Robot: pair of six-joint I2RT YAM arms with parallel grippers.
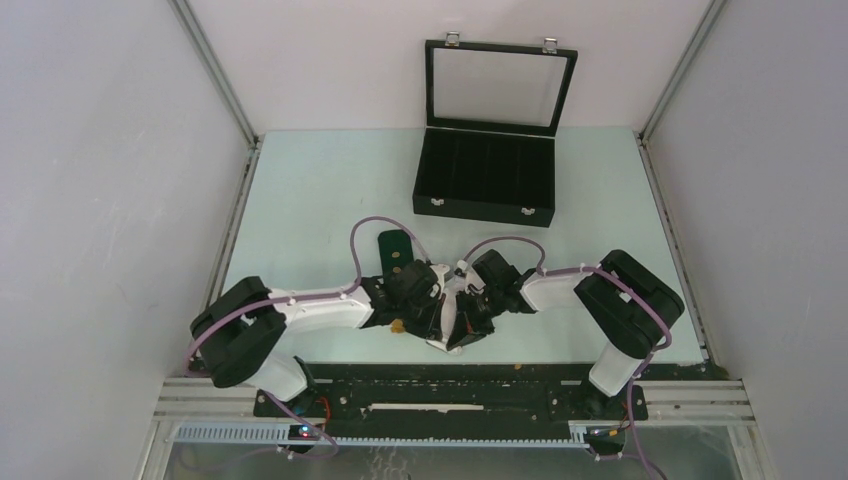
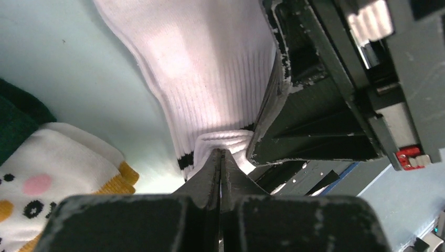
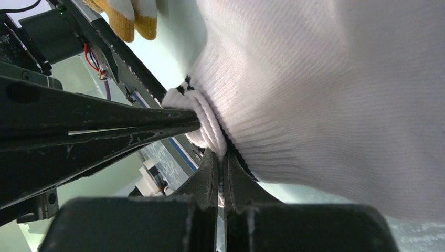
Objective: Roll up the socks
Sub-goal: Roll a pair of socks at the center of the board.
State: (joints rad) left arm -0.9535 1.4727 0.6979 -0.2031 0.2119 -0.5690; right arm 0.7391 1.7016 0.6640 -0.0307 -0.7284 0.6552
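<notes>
The white sock (image 2: pixel 210 68) with black cuff stripes lies near the table's front middle, and both grippers meet at its cuff. My left gripper (image 2: pixel 220 155) is shut on the rolled cuff edge. My right gripper (image 3: pixel 221 157) is shut on the same cuff from the other side, with the sock body (image 3: pixel 325 89) spreading away from it. From above, the grippers (image 1: pixel 432 300) (image 1: pixel 470 305) cover most of the white sock (image 1: pixel 455 335). The dark green sock (image 1: pixel 393 248) lies just left of them, its white-orange end (image 2: pixel 52 173) beside the left gripper.
A black compartment case (image 1: pixel 487 180) with its lid raised stands at the back middle of the table. White walls close in both sides. A black rail (image 1: pixel 450 385) runs along the front edge just in front of the grippers.
</notes>
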